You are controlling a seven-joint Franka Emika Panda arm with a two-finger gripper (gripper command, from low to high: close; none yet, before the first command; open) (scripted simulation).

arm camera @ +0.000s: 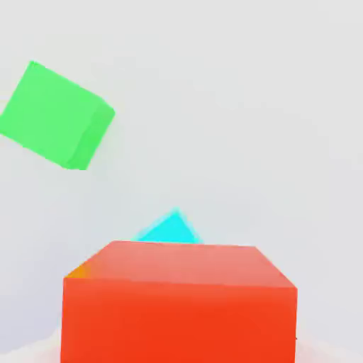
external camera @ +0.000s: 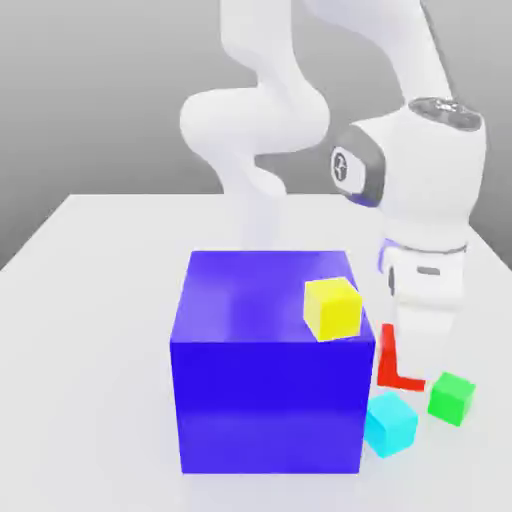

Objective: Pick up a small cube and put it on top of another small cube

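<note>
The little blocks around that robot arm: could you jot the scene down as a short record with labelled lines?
robot: white arm, hand pointing down beside the big block
held: red cube, clamped in the hand
big block: blue cube, on the table
on top of it: yellow cube, near its right edge in the exterior view
on the table: cyan cube and green cube, apart from each other
stacking of red: not done; it rests on no other small cube
</note>
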